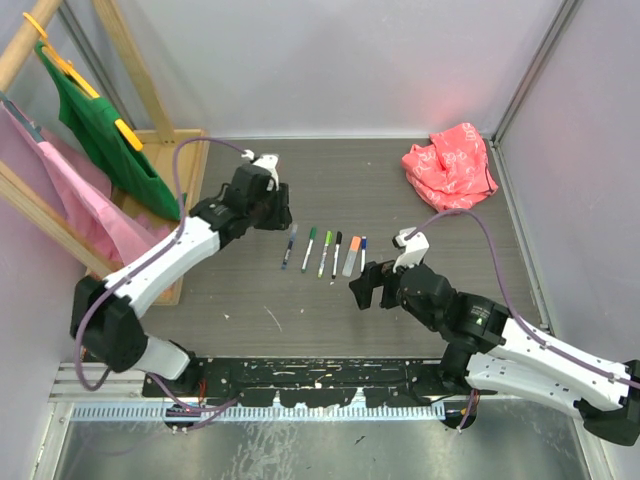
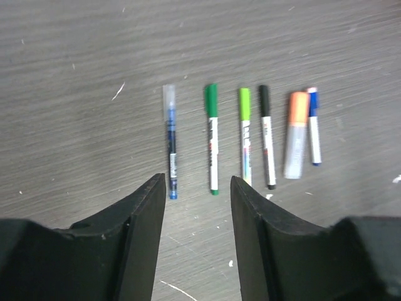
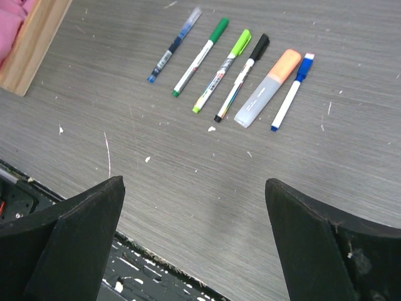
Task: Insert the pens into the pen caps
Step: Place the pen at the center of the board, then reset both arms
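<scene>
On the near right side of the counter [image 1: 300, 335], the right gripper [image 3: 194, 185] hangs with its fingers spread very wide and nothing between them. Just past it, a little to the left, lie the pens [image 1: 325, 252], six of them side by side in a neat row in the middle of the counter. Each pen points from near to far, leaning a tiny bit to the right at its far end. From left to right they are the dark blue pen [image 2: 171, 157], the green pen [image 2: 212, 144], the lime pen [image 2: 245, 138], the black pen [image 2: 267, 141], the fat orange marker [image 2: 296, 138] and the small blue pen [image 2: 314, 128]. The caps [image 2: 212, 99] look like they sit on the far ends of the pens, and I can see no loose cap lying about. Past the row, at its far left, is the left gripper [image 2: 197, 182]. Its fingers are partly apart and hold nothing. The dark blue pen is the one closest to it, and the small blue pen is closest to the right gripper. So I think each arm would best reach for its own end of the row, with one finger on the left side of the pen and one on the right.
</scene>
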{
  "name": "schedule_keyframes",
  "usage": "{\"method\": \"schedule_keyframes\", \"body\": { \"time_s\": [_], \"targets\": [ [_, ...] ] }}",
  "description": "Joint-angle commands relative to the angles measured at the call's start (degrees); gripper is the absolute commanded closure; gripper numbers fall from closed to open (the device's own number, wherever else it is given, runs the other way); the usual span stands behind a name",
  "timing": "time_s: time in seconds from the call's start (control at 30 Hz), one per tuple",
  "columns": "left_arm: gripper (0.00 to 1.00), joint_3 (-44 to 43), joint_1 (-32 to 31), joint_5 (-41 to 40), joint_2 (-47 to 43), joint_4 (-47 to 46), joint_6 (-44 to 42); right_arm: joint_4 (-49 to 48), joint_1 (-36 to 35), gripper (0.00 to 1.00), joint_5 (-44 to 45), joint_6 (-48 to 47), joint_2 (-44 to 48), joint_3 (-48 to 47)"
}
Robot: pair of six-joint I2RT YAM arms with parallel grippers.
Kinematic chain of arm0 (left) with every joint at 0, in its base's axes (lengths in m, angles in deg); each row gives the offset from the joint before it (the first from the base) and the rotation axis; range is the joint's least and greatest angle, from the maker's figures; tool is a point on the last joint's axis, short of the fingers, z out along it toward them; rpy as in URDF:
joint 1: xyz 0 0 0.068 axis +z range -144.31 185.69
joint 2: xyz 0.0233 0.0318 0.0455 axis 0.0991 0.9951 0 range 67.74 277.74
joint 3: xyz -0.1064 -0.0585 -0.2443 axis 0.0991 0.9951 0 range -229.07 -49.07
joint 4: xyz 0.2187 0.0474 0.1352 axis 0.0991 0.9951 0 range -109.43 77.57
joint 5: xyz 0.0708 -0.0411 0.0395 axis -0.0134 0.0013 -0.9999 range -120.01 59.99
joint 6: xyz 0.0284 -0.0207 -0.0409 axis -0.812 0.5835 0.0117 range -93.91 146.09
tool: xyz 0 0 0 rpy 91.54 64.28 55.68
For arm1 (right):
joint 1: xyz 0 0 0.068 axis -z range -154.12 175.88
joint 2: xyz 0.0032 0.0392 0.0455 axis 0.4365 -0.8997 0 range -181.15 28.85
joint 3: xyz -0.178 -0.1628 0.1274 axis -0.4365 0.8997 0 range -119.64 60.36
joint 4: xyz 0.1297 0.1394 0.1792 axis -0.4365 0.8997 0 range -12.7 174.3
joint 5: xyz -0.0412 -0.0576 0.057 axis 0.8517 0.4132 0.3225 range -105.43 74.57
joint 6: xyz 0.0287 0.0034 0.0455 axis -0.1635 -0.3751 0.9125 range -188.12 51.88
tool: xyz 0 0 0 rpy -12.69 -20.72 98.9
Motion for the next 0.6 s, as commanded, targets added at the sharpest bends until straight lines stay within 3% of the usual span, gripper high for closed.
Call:
{"method": "schedule_keyframes", "body": {
  "time_s": [0.0,0.2,0.57],
  "targets": [
    [0.51,2.63,0.16,4.36,-9.04,-1.41,-2.27,-2.04,0.09,0.01,5.36,-3.38,1.8,-4.33],
    [0.45,8.68,0.16,5.01,-24.2,-1.52,-2.34,-0.42,0.1,0.01,8.78,-6.37,4.3,-6.62],
    [0.32,17.08,0.16,1.61,-45.05,6.69,1.37,3.37,0.11,0.01,13.93,-6.45,5.25,-8.21]
  ]
}}
